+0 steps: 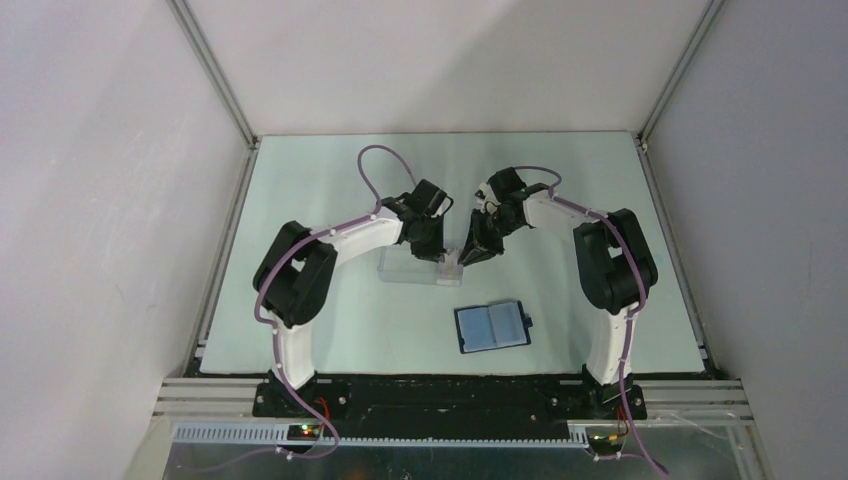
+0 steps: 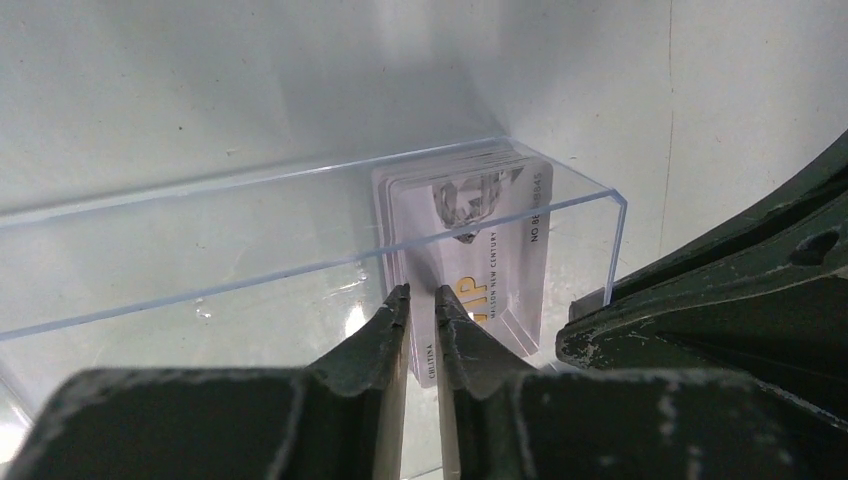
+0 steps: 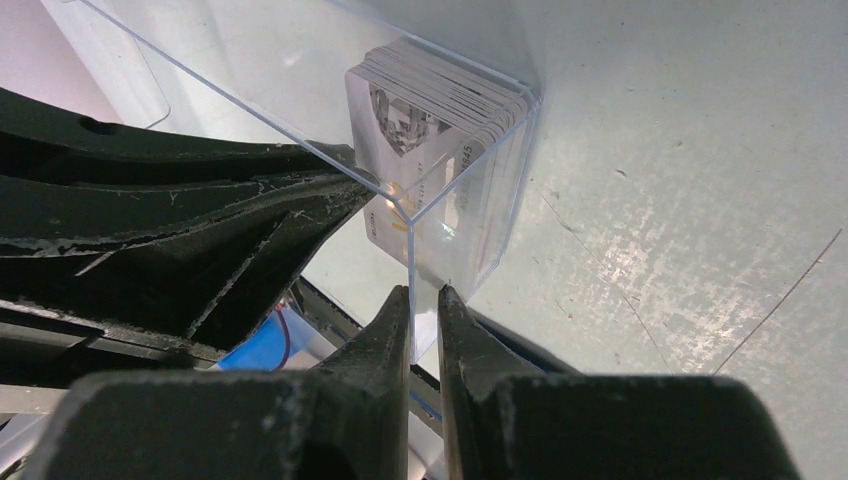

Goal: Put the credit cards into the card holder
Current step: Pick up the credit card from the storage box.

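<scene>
Pale table point(image 1: 600, 200) | clear box point(image 2: 200, 240) encloses credit cards point(image 2: 480, 250) | right gripper point(image 3: 425, 300) clamps its wall | left gripper point(image 2: 422, 300): cannot tell if gripping

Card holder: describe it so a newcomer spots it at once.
On the pale table, look between the clear box and the arm bases. The card holder lies open and flat there, right of centre. It alone is dark blue; the cards are pale and stand in the box.
</scene>
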Tool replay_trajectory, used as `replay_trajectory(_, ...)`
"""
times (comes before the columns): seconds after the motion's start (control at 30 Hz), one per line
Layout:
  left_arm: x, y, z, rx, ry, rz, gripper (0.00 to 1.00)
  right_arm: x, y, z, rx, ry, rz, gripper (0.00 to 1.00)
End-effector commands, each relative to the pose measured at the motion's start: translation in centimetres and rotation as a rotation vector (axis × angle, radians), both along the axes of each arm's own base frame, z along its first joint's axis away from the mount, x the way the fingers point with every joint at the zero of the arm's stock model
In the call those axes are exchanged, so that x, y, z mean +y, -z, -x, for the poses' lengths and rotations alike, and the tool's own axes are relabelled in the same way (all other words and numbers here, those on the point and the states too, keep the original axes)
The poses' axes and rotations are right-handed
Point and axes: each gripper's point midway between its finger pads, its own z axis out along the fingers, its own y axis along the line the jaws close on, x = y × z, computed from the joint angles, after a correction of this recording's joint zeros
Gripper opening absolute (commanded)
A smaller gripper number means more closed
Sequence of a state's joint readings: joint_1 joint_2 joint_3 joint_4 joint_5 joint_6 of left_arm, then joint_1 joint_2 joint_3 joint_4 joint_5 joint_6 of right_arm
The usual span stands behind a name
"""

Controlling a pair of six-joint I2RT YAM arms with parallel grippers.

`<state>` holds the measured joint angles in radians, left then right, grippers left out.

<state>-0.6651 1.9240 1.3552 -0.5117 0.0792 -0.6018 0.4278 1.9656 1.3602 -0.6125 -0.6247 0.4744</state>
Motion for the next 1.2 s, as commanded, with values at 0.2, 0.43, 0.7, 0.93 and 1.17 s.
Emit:
replay_trajectory(0.2,-0.7,-0.7,-0.6,-0.033,0.019,0.002,0.25,0.1,1.7,0.6,0.028,-0.025,0.033,0.12)
replay_trajectory(0.43,-1.0,-0.5,-0.4,-0.022,0.026,0.006,0.22,0.2,1.7,0.6,0.027,-0.027,0.033,0.12)
replay_trajectory(0.7,-1.4,-1.0,-0.4,-0.031,0.034,0.017,0.12,0.2,1.8,0.7,0.031,-0.029,0.035,0.12)
replay_trajectory(0.93,-2.0,-2.3,-0.5,-0.059,0.046,0.037,0.08,0.2,1.8,0.8,0.033,-0.029,0.035,0.12)
replay_trajectory(1.17,-2.7,-3.6,-0.5,-0.081,0.060,0.060,0.08,0.3,1.8,0.7,0.033,-0.028,0.035,0.12)
